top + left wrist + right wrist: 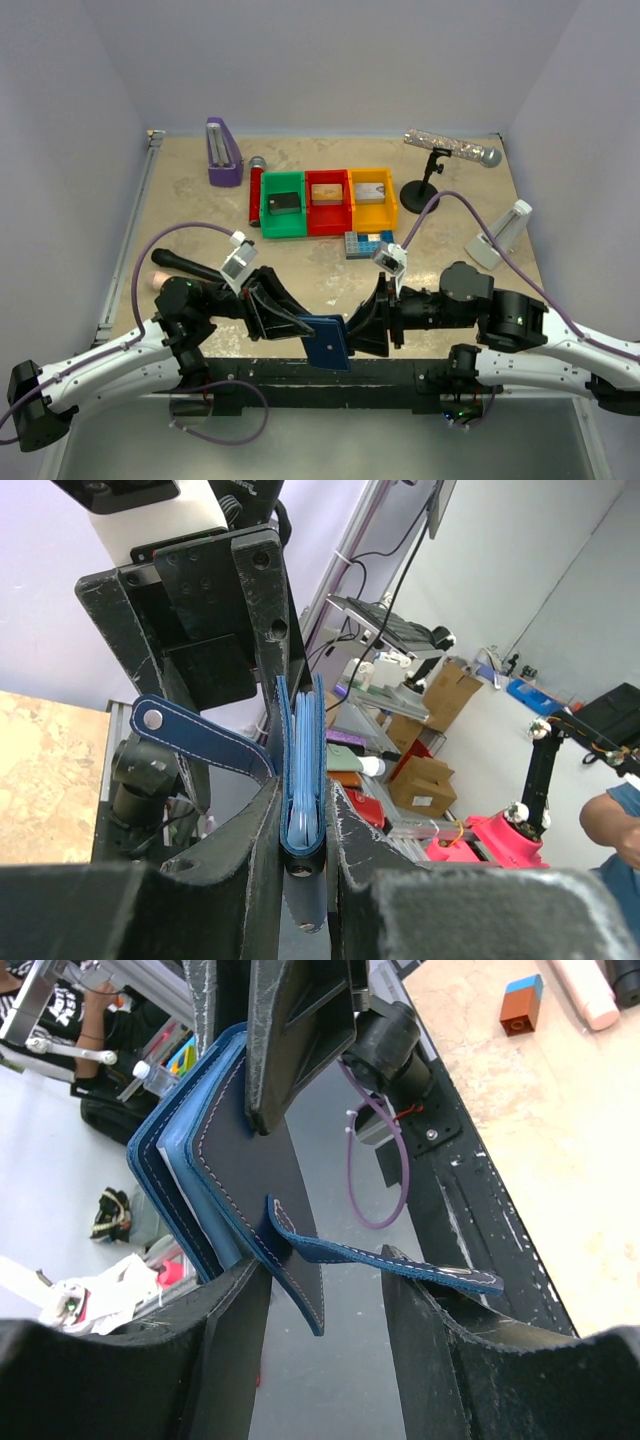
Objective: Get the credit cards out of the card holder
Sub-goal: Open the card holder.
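- Holder (328,342) is pinched by left gripper (303,815), held up over near table edge (300,372).
- Right gripper (322,1265) is spread, straddling holder corner and tab (400,1260).
- Black card (284,202) is seen in green bin (268,215).

I find no legible text, brand, number or sign in any view. The card holder (300,770) shows plain stitched leather, and its snap tab (200,742) is unmarked. The credit cards (372,191) in the bins (328,222) are too small to read. White print on a bystander's black shirt (50,1010) is illegible.
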Available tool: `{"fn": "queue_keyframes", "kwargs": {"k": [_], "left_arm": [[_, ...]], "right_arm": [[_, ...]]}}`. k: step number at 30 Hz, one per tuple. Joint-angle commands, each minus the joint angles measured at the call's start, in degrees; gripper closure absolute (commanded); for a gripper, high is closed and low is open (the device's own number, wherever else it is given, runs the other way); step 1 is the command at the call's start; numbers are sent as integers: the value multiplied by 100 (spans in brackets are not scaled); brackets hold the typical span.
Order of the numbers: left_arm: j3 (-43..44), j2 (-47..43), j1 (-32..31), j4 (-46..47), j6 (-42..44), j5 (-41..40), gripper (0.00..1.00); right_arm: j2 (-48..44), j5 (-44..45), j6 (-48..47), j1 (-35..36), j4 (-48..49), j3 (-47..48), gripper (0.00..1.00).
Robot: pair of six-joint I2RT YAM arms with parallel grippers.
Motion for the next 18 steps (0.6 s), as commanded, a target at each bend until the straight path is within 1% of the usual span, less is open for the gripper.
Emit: {"fn": "queue_keyframes", "kwargs": {"k": [1,6,12,18], "left_arm": [[209,43,29,710,-182,43,100],[227,131,29,754,-199,16,100],[157,351,29,1202,-366,-115,100],[130,342,2,1018,-253,-484,100]], "right_arm": [[14,-252,-72,39,419,199,47],[101,-384,-54,39,498,234,46],[277,-376,-28,101,516,339,46],[514,-147,-19,171,384,453,47]]}}
